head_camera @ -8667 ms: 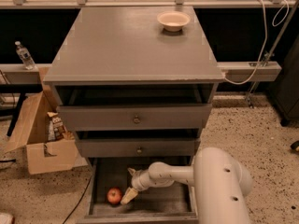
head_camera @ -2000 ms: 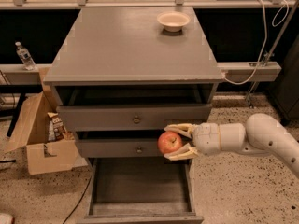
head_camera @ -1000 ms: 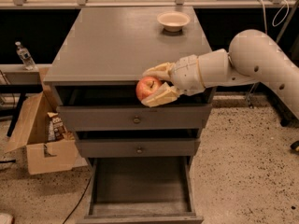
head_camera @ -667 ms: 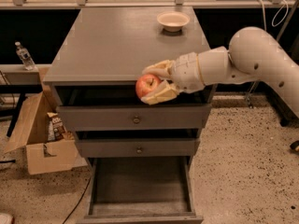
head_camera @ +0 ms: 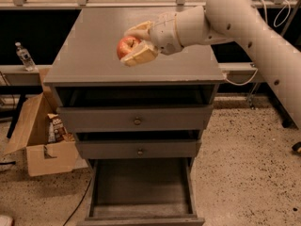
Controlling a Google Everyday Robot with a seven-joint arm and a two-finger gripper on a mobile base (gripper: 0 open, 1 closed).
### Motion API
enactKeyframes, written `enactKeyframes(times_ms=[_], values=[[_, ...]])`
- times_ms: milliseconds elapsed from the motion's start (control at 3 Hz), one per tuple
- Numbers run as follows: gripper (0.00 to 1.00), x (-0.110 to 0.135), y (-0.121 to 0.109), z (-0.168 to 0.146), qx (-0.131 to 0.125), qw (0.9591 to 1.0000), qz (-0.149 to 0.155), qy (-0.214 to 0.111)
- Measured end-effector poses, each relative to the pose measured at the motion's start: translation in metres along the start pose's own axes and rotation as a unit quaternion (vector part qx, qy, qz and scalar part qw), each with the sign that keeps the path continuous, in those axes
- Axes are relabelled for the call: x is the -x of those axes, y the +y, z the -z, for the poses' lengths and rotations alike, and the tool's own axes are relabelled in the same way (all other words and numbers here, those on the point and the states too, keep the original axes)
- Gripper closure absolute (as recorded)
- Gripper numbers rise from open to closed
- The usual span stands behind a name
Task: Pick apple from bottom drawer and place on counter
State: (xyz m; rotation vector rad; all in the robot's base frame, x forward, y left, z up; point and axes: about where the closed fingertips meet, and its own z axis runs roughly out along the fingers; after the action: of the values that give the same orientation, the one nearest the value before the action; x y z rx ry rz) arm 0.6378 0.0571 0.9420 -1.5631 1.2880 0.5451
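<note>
The gripper (head_camera: 130, 46) sits over the grey worktop (head_camera: 89, 51) of the three-drawer cabinet, reaching in from the right at the end of the thick white arm (head_camera: 244, 18). Its pale fingers (head_camera: 139, 56) are closed around the apple (head_camera: 126, 45), one above the fruit and one beneath it, so the red skin with its yellowish patch shows between them. The apple appears against the middle of the worktop, toward the front edge; it is held in the air, clear of the surface. Below, the bottom drawer (head_camera: 141, 219) stands pulled well out, its wide flat floor in full view. The middle drawer (head_camera: 139, 150) and the top drawer (head_camera: 136, 120), each with a small brass knob, are also drawn out a little, less far than the bottom one. To the left of the cabinet, an open cardboard box (head_camera: 35, 140) rests on the speckled floor (head_camera: 244, 173), and a clear water bottle (head_camera: 23, 55) stands on the pale ledge (head_camera: 19, 72) behind it.
</note>
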Motion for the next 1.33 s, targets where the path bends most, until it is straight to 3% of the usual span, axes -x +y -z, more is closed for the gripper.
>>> enactKeyframes(times_ms=[333,1000,1333], values=[[1.00,-0.010,-0.031,-0.022,-0.051,0.9966,-0.063,0.011],[1.00,-0.008,-0.039,-0.022,-0.065,0.9947,-0.080,0.004],[1.00,-0.009,-0.058,-0.032,-0.076,0.9934,-0.085,0.006]])
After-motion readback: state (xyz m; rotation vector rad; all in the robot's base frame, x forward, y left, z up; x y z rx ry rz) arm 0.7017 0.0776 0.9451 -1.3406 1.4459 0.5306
